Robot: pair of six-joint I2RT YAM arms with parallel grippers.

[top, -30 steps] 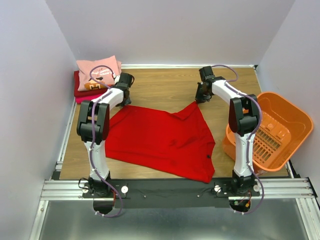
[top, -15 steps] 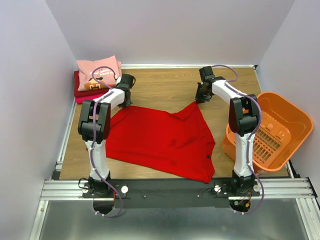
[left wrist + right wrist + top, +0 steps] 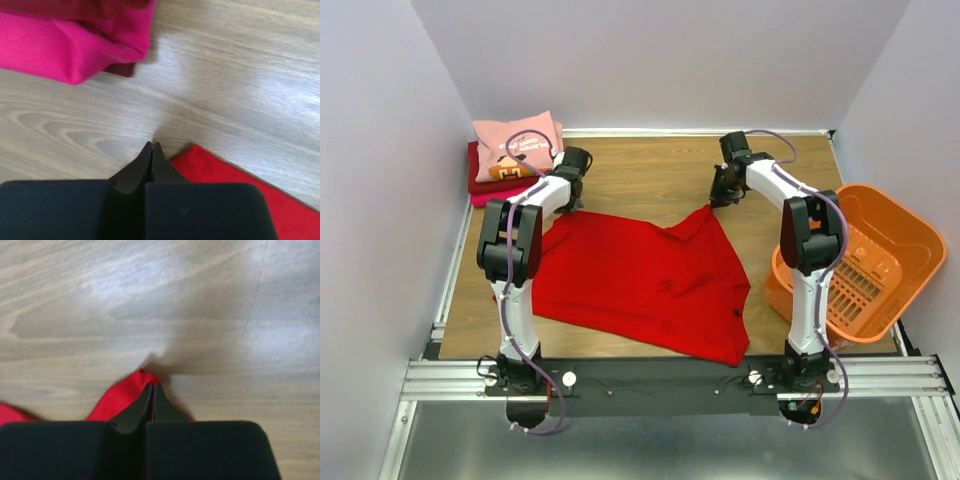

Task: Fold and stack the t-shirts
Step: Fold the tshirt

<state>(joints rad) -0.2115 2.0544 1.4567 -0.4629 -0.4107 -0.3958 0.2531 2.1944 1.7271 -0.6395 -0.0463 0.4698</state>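
Observation:
A plain bright red t-shirt point(image 3: 640, 280) lies spread flat on the wooden table. My right gripper point(image 3: 713, 202) is shut on its far right corner point(image 3: 131, 390), and red cloth shows between the fingertips. At the shirt's far left corner point(image 3: 210, 162), my left gripper point(image 3: 151, 145) is shut. Its tips rest on the wood just left of the cloth, and no cloth shows between them. A folded stack sits at the far left: a light pink printed tee point(image 3: 517, 140) on top of a dark red one point(image 3: 480, 178) and a magenta one point(image 3: 65, 50).
An orange plastic basket point(image 3: 860, 260) stands at the table's right edge beside the right arm. Grey walls close in the left, back and right sides. The folded stack lies close to the left gripper.
The left gripper's jaws have closed from partly open to fully shut at the shirt's far left corner. The right gripper and the shirt have stayed where they were.

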